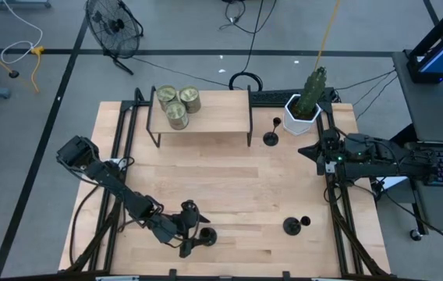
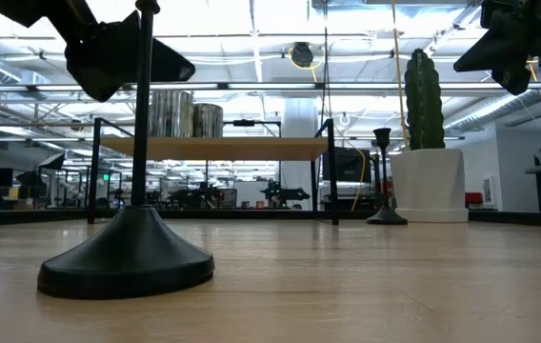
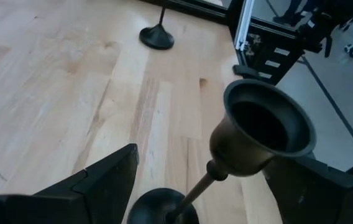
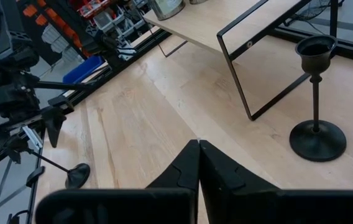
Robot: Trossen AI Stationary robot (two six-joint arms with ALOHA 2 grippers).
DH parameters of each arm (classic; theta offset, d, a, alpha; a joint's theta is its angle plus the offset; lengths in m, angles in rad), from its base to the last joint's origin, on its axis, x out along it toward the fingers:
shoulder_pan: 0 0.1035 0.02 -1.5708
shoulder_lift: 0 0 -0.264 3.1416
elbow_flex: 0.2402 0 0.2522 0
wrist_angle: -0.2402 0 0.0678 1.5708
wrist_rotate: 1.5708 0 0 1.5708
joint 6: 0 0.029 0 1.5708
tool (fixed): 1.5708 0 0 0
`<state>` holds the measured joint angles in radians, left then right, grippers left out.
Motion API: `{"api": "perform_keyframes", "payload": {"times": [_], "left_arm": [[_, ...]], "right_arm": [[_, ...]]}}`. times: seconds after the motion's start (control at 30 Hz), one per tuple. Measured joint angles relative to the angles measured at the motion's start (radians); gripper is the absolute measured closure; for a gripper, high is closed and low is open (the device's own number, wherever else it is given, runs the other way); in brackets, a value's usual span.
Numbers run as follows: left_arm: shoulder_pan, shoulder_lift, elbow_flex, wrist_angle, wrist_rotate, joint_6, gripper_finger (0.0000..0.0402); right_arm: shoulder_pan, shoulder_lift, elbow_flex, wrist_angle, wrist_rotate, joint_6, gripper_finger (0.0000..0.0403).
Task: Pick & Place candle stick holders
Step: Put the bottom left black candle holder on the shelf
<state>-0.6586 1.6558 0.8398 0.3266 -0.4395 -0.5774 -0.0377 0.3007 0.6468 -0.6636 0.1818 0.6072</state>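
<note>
The left gripper (image 1: 194, 226) is spread around a black, disc-based candle stick holder (image 1: 203, 235) near the front edge of the pale wooden table (image 1: 229, 179), seemingly not touching its stem. Two more holders stand apart: one (image 1: 271, 137) beside the white cactus pot (image 1: 301, 114), one (image 1: 292, 225) at front right. The right gripper (image 4: 198, 163), fingers pressed together, waits at the right edge.

Both arms are dark, near-black linkages of boxy housings joined by rounded joints, with black cables running beside the links. The left claw (image 1: 193, 229) ends in two broad, flat, matt black fingers (image 3: 96, 180) with angular, wedge-shaped faces. The right claw (image 1: 310, 149) carries two tapering black fingers (image 4: 186, 168) on a wide black crossbar, and a small green light glows on the right arm's wrist housing.
</note>
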Motion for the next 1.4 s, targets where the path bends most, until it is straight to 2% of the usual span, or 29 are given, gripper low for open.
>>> {"api": "perform_keyframes", "payload": {"times": [0.3, 0.73, 1.1, 1.2, 1.4], "left_arm": [[0.004, 0.0, 0.0, 0.037, -0.001, -0.049, 0.0062], [0.004, 0.0, 0.0, 0.037, 0.013, -0.025, 0.0062], [0.013, 0.0, 0.0, 0.037, -0.003, 0.068, 0.0064], [0.02, 0.0, 0.0, 0.037, -0.003, 0.068, 0.0083], [0.022, 0.0, 0.0, 0.038, -0.003, 0.054, 0.0152]], "right_arm": [[0.0, 0.0, 0.0, 0.0, 0.0, -0.001, 0.0403], [0.0, 0.0, 0.0, 0.0, 0.0, 0.002, 0.0403], [0.0, 0.0, 0.0, 0.0, 0.0, 0.002, 0.0403], [0.0, 0.0, 0.0, 0.0, 0.0, 0.002, 0.0403], [0.0, 0.0, 0.0, 0.0, 0.0, 0.002, 0.0403]]}}
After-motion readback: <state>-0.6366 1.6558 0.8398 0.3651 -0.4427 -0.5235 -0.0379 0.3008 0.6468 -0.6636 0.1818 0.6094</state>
